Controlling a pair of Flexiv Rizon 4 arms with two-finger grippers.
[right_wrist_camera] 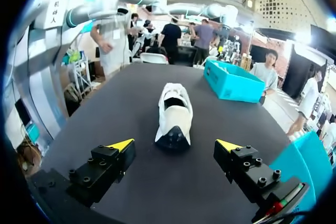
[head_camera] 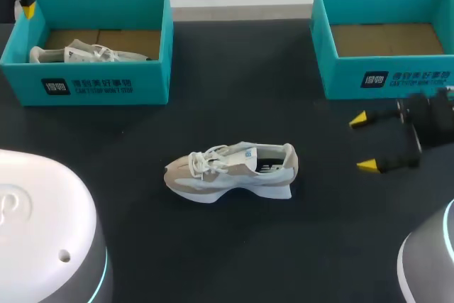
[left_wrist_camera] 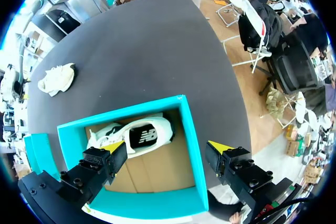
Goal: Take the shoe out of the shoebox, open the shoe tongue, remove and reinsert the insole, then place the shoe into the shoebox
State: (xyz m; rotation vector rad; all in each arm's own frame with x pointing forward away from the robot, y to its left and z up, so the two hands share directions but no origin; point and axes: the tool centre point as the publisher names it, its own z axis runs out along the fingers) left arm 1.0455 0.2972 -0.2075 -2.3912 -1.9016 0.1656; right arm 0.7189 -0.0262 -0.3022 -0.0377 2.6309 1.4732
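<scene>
A shoe [head_camera: 230,170] stands mid-counter [head_camera: 298,246], heel toward my right jaws, which are spread wide and empty. My left jaws hang released above the left shoebox [left_wrist_camera: 189,145], which holds a second shoe [left_wrist_camera: 134,137].

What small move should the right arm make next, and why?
Probably ease the right gripper straight ahead toward the heel of the shoe on the table. The gripper is open and empty, the shoe stands apart from it with its heel turned toward it, and nothing lies between them.
</scene>
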